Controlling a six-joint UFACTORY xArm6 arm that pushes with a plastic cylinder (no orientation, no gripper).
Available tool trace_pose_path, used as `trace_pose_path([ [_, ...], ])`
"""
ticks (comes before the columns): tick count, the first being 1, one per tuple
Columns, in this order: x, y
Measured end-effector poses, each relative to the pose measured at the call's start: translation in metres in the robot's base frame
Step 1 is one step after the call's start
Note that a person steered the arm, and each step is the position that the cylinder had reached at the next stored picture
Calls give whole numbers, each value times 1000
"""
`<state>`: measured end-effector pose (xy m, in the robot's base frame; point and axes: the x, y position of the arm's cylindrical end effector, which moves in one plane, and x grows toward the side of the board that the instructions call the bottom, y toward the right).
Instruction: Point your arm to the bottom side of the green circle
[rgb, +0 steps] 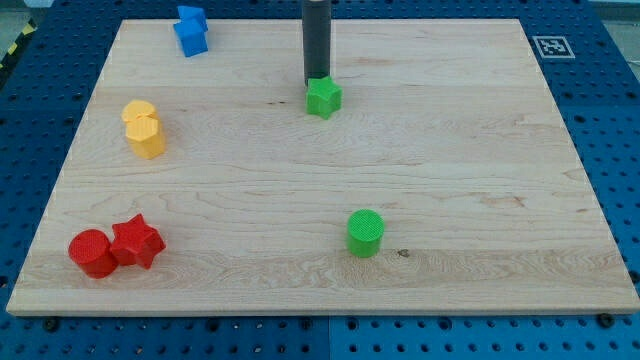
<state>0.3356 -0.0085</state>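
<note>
The green circle (365, 232) stands on the wooden board (450, 150) toward the view's bottom, just right of centre. My tip (316, 82) is at the view's top centre, touching the top edge of a green star (323, 97). The tip is far above the green circle in the view, slightly to its left. The rod rises straight up out of the frame.
Two blue blocks (190, 30) sit together at the top left. Two yellow blocks (144, 129) sit together at the left. A red circle (91, 252) and a red star (136, 241) touch at the bottom left. A marker tag (552, 46) lies off the board's top right corner.
</note>
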Motion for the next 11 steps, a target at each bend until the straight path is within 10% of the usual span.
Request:
trace_pose_path([
  [4,-14,52],
  [7,190,211],
  [8,267,201],
  [11,282,66],
])
